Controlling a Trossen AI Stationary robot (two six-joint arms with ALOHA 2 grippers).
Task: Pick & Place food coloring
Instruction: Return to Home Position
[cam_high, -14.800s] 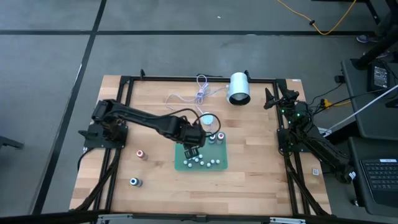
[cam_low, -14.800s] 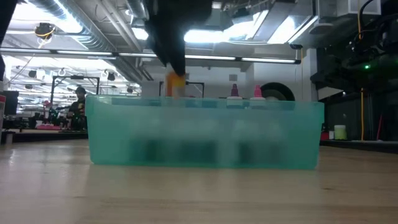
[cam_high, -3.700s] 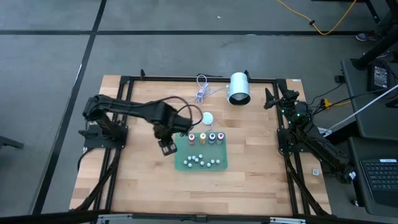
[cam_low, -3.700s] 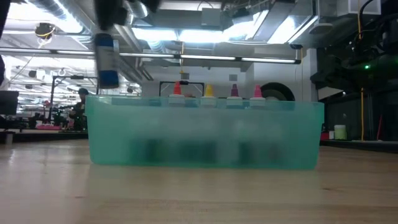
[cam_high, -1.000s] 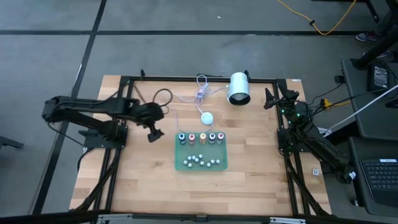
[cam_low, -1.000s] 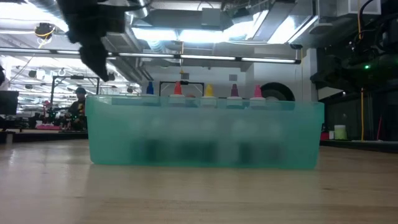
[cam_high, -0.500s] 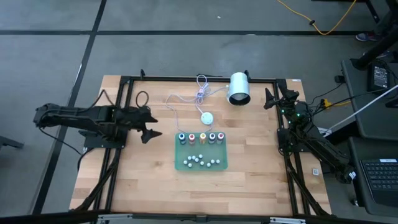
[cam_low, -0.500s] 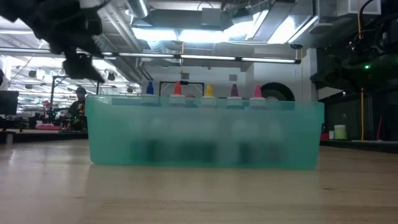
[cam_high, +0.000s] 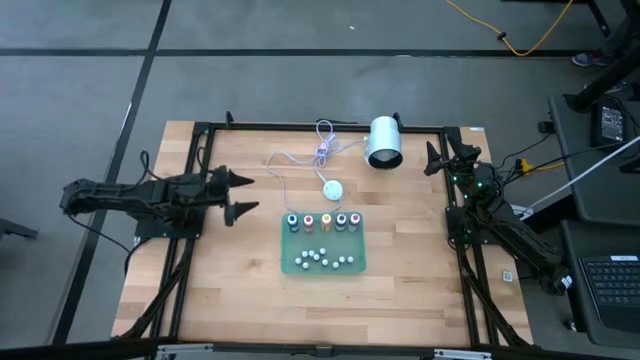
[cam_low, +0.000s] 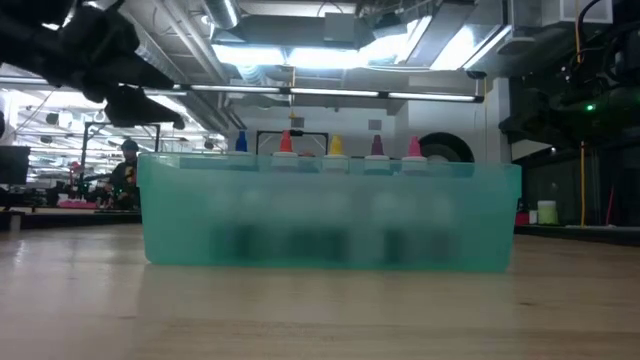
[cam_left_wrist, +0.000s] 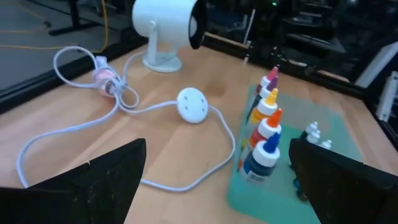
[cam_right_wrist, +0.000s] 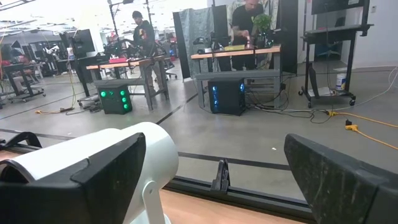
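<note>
Several tiny food coloring bottles (cam_high: 324, 221) stand upright in a row along the far side of the green tray (cam_high: 345, 243). Their coloured tops (cam_low: 335, 146) show above the tray wall (cam_low: 330, 215); the blue-topped bottle (cam_left_wrist: 266, 157) is nearest my left gripper. My left gripper (cam_high: 251, 195) hovers open above the table's left side, clear of the tray, pointing almost level toward it, with nothing between its fingers (cam_left_wrist: 106, 180). My right gripper (cam_high: 432, 158) waits open at the table's far right corner, its fingers (cam_right_wrist: 93, 180) facing the room.
A white round disc (cam_high: 332, 190) on a thin cable lies just beyond the tray. A large white cylinder (cam_high: 384, 142) stands at the far edge. Small white pieces (cam_high: 320, 258) lie in the tray's near half. Bare wood spreads to the tray's left and near side.
My left arm has drawn back toward the table's left edge. Its gripper has tipped from pointing down to nearly level and has opened wide. The bottles now all stand in the tray, which has kept still.
</note>
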